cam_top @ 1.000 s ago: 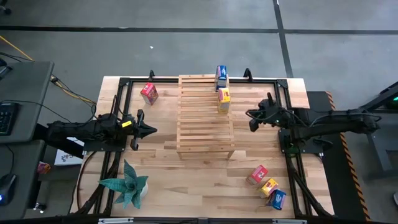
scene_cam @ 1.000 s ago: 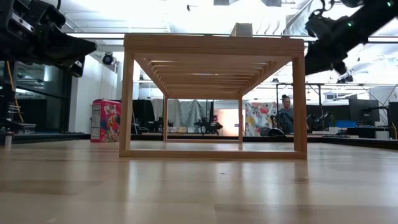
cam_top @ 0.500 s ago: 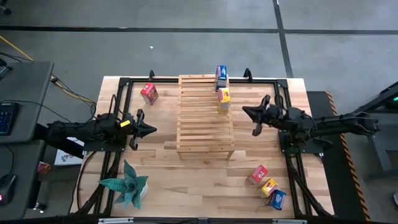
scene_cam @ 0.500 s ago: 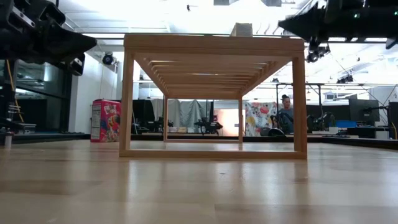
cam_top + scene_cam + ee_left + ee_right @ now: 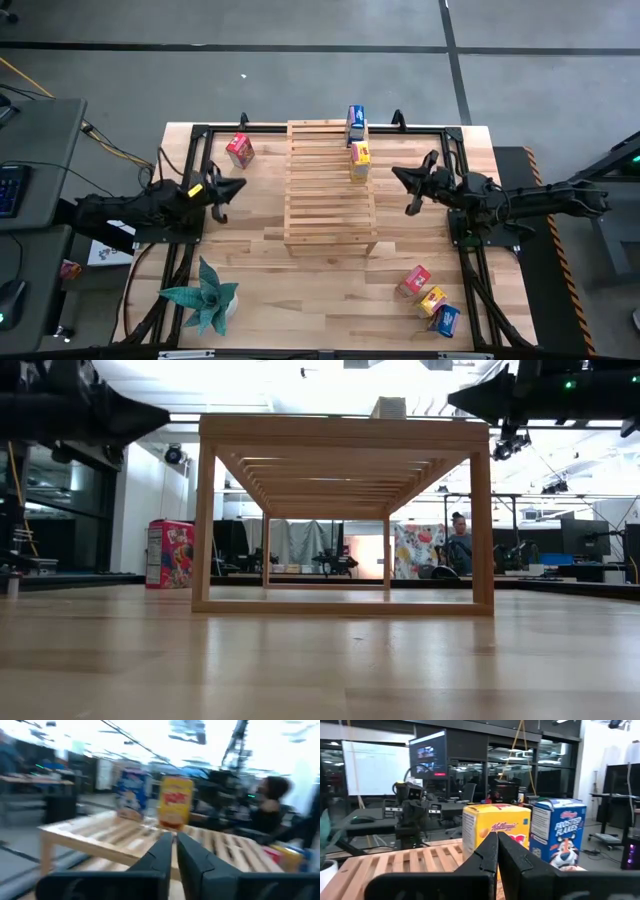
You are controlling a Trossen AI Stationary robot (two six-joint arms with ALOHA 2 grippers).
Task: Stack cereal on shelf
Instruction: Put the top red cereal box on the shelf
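blue box [image 5: 355, 121] and yellow box [image 5: 360, 160] stand on the wooden shelf [image 5: 330, 215]; four other boxes lie on the table.

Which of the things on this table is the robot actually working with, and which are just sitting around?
Part of the job: wooden shelf; blue box and yellow box on it; red box beside it; three boxes near the table's corner.

Just lying about: teal plant.

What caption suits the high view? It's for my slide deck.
Two cereal boxes on the shelf; both arms flank it, jaws shut and empty.
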